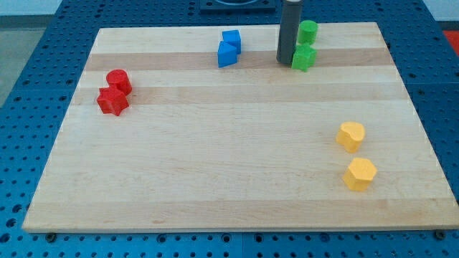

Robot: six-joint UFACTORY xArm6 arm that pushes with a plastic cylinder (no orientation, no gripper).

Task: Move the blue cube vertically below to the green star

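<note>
Two blue blocks sit touching near the view's top centre: a cube-like one (232, 39) and a larger angular one (226, 55) just below it. Two green blocks stand at the top right: a rounded one (308, 31) and a star-like one (305, 58) below it. My dark rod comes down from the view's top, and my tip (286, 63) rests on the board right against the left side of the green star-like block. The tip is well to the right of the blue blocks and apart from them.
Two red blocks (118, 80) (112, 101) sit touching at the left of the wooden board (215, 165). Two yellow blocks (351, 136) (360, 174) lie at the lower right, slightly apart. Blue perforated table surrounds the board.
</note>
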